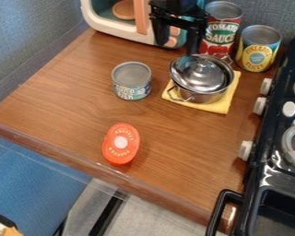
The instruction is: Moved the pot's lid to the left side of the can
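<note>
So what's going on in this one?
A robot arm has its claw open by the far side of the metal pot, holding nothing. The lid is on the pot, which stands on a yellow cloth. The short can is left of them in the picture; the lid isn't yet on its left side.

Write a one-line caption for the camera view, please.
A robot hand near a pot with its lid on, atop a yellow cloth; a short can stands left of the pot.

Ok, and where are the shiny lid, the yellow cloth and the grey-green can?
Shiny lid (pixel 200 74): camera view, on its domed top.
Yellow cloth (pixel 220 107): camera view, on its bare near corner.
Grey-green can (pixel 132 87): camera view, on its side wall.
</note>
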Tool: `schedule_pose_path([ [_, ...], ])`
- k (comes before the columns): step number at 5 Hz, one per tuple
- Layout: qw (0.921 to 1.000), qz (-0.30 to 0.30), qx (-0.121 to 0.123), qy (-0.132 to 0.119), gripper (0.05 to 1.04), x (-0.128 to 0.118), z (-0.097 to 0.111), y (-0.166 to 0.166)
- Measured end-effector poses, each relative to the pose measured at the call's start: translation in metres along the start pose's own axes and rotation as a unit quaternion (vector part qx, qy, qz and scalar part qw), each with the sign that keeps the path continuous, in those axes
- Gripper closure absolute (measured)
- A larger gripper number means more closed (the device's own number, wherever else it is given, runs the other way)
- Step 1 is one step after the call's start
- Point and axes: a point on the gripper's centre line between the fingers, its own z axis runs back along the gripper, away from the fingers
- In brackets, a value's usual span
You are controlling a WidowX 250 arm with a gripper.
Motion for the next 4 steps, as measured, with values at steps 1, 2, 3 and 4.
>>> schedule_pose_path([
  [1,0.9999,-0.014,-0.005,-0.002,0.083,0.0,-0.004,-0.016],
  [2,0.9996,-0.027,-0.003,-0.012,0.083,0.002,0.0,-0.027],
  [3,0.9994,-0.034,0.002,-0.007,0.083,-0.001,-0.005,-0.029],
  [4,0.999,-0.044,0.005,-0.005,0.083,-0.002,-0.008,-0.036],
])
